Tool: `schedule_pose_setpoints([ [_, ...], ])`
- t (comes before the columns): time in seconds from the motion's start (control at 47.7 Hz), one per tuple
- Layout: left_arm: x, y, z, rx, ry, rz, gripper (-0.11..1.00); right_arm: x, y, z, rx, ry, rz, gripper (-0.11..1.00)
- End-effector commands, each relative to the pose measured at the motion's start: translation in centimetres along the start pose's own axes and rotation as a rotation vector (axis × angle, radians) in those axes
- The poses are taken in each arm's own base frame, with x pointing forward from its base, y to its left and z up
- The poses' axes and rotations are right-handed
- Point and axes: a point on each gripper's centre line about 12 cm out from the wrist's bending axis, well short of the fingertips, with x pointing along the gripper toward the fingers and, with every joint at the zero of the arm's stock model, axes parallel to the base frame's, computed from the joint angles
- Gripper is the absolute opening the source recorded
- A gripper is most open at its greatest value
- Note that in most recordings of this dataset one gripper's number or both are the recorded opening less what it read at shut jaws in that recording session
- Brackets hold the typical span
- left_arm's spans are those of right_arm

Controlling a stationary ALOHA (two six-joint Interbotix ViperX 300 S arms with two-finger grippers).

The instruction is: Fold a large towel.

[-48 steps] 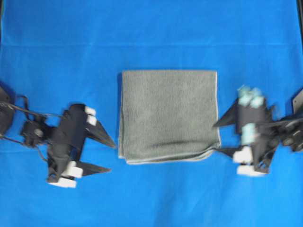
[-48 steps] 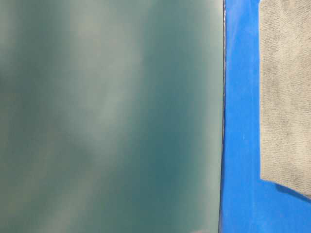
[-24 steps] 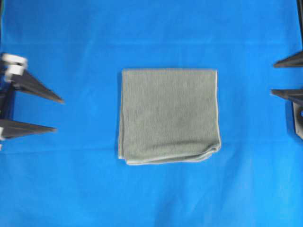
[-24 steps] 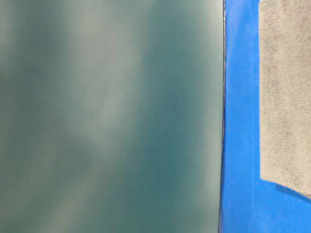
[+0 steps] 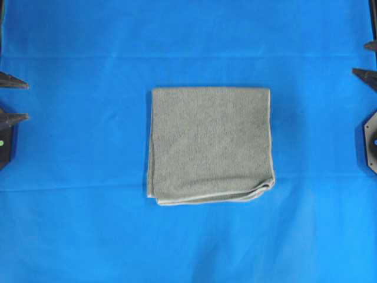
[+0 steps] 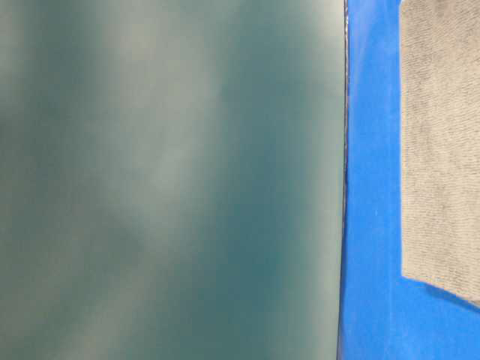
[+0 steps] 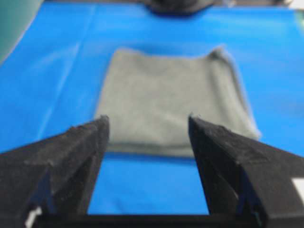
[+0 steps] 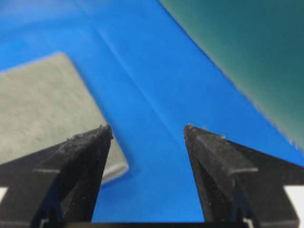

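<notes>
Overhead: folded towel (image 5: pixel 210 144) mid-table, well apart from both open end effectors.

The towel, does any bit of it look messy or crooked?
A little. The folded grey-green terry towel lies flat on the bright blue table covering, but its bottom right corner bulges out, and layers there don't line up neatly.

Both grippers cut off at overhead edges, only tips show. Towel (image 6: pixel 439 142) cropped in table-level view; blurry teal surface (image 6: pixel 172 180), prob. a wall.
</notes>
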Motion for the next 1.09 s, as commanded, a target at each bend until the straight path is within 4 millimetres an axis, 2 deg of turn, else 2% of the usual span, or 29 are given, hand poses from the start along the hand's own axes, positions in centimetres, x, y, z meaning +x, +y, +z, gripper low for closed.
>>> schedule_pose_setpoints([
  [0.0,0.1,0.1,0.3,-0.009,-0.006,0.007,0.64,0.7,0.1,-0.5,-0.001,0.019,-0.034,0.64],
  [0.336,1.2,0.1,-1.5,-0.017,0.044,0.009,0.64,2.3,1.7,-2.4,0.016,0.068,0.025,0.59],
  [0.546,1.2,0.1,-1.4,-0.019,0.038,0.009,0.64,2.3,2.4,-2.3,0.014,0.053,0.077,0.59],
  [1.07,1.2,0.1,-1.4,-0.02,0.038,0.008,0.64,2.3,2.5,-2.2,0.011,0.048,0.088,0.56],
])
